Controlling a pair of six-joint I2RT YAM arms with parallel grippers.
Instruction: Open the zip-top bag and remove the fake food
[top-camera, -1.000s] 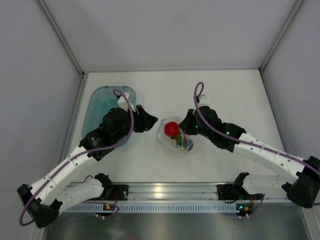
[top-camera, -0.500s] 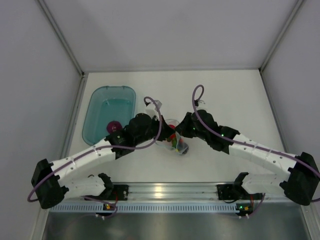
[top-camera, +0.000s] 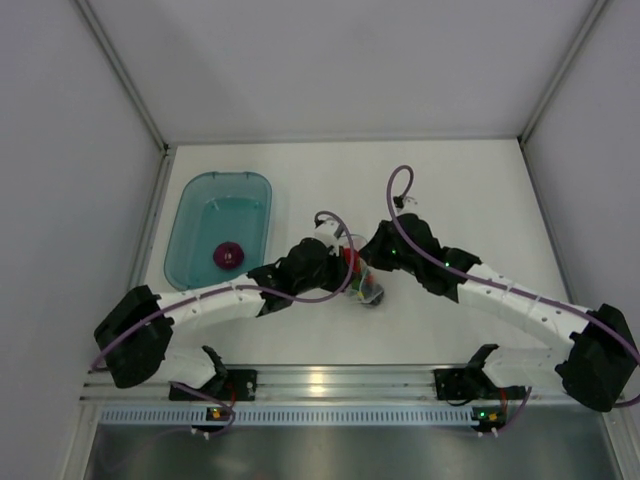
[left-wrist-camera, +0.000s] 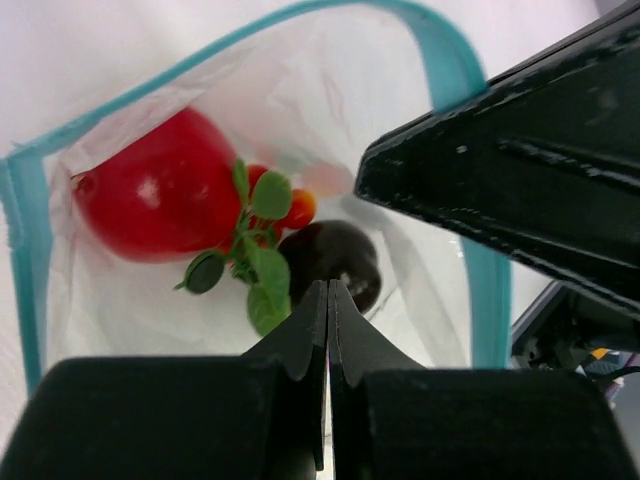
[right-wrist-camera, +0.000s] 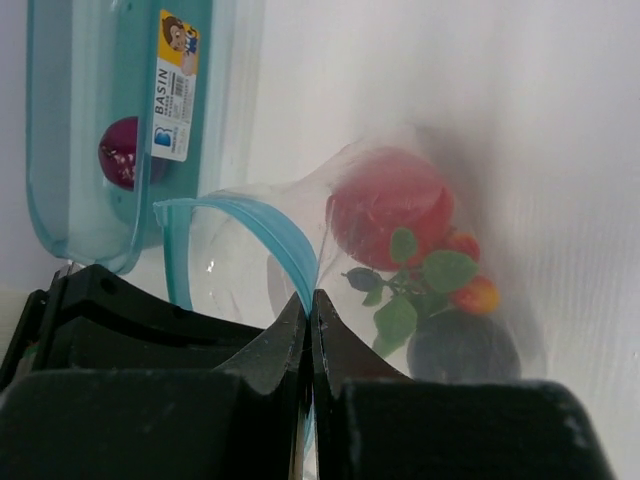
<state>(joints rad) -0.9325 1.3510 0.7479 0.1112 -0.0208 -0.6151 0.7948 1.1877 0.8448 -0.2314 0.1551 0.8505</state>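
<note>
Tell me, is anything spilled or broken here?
Nothing looks spilled or broken. The zip-top bag lies open, its red ball, leafy sprig and dark piece inside. One purple piece sits alone in the teal tub.

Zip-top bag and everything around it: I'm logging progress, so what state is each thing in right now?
zip-top bag: open, mouth gaping
red ball: inside the bag
dark piece: inside the bag
leafy sprig: inside the bag
magenta piece: out, in the teal tub
left pincer: shut, tips at the bag mouth
right pincer: shut on the bag's rim
</note>
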